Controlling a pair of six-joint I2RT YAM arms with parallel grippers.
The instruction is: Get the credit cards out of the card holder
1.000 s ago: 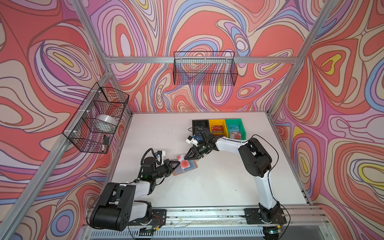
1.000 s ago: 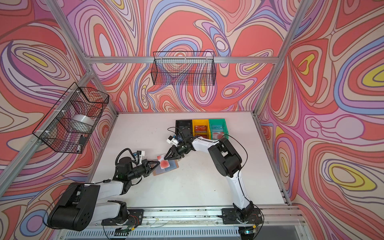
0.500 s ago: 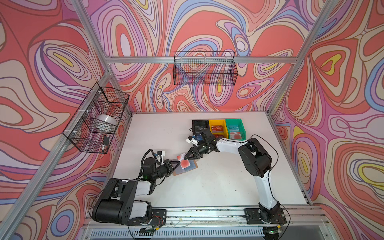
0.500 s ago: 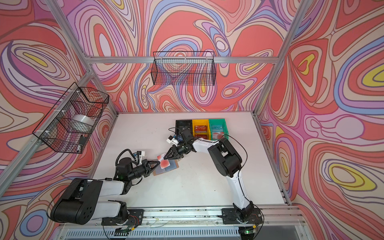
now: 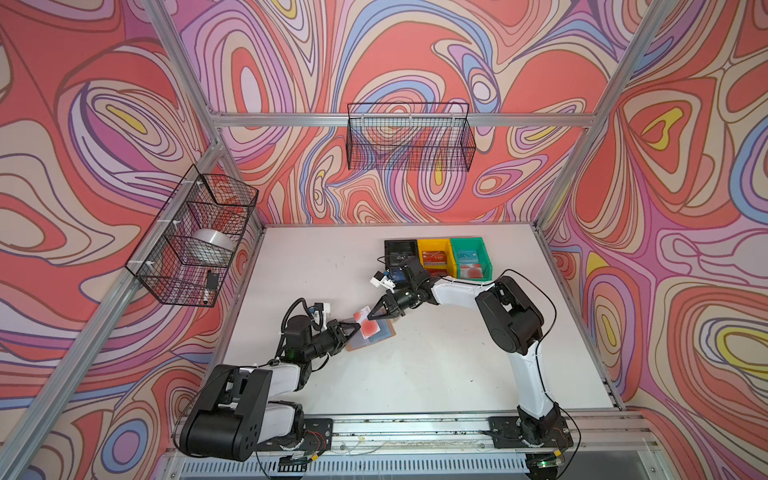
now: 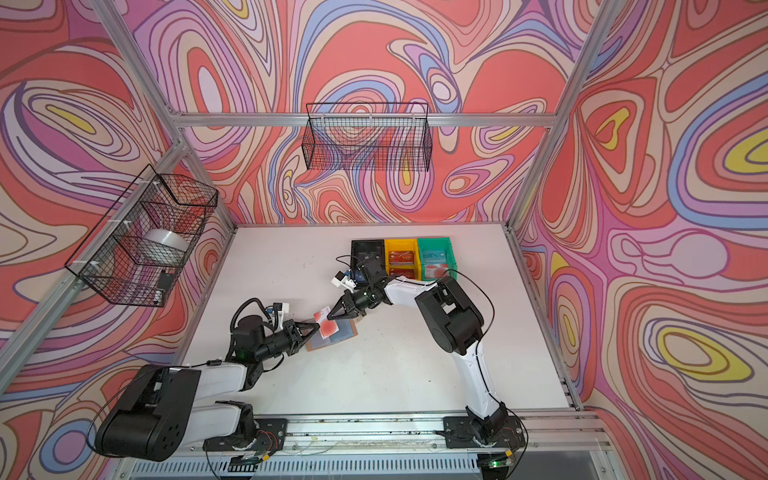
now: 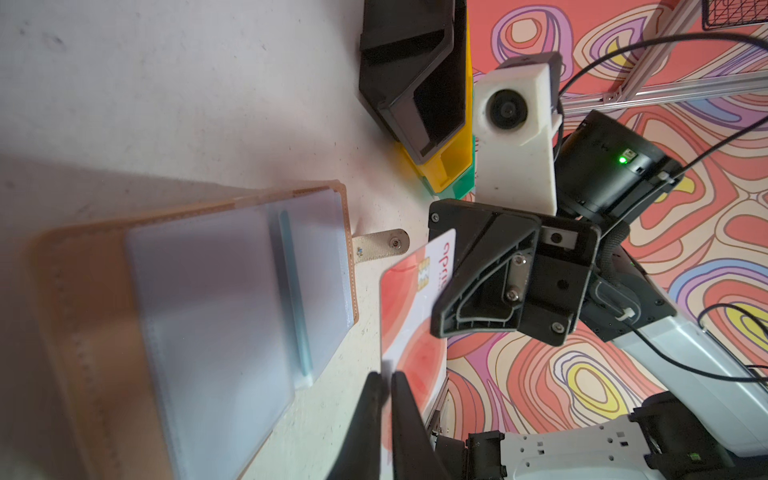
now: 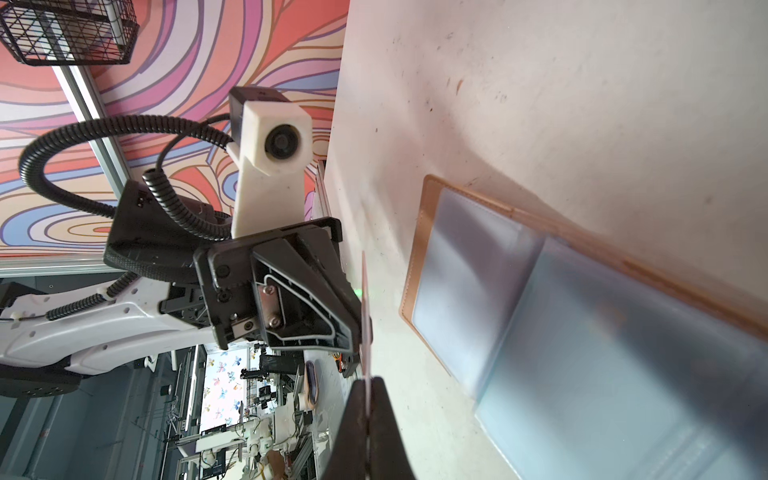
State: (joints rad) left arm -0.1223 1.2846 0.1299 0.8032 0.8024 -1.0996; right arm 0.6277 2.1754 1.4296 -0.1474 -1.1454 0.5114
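On the left, the left gripper [image 5: 356, 327] reaches in low from the near side, and in its wrist view its two fingers stand only slightly apart around the near corner of the pale credit card with the red circle [image 7: 411, 332]. They were clamped tight a moment ago and have just begun to ease, and whether they still press on the plastic cannot be told. The card hangs on edge above the table [image 5: 415, 374], clear of the card holder [image 7: 83, 332], between the two arms. At its far end the right gripper [image 8: 368, 399] has changed most: its jaws stood apart a second ago and are now closed hard on the card's edge. This reads as a handover near its end, with the grip passing from the left arm to the right one, so this card counts as out. The holder lies open and flat beneath the card, and its clear sleeves [image 7: 216, 299] show no card, though they are blurred. The dark maroon card cannot be made out. Farther right, at the far side, stand the black bin [image 5: 400, 249], yellow bin [image 5: 434, 253] and green bin [image 5: 467, 255], a likely place for the card next
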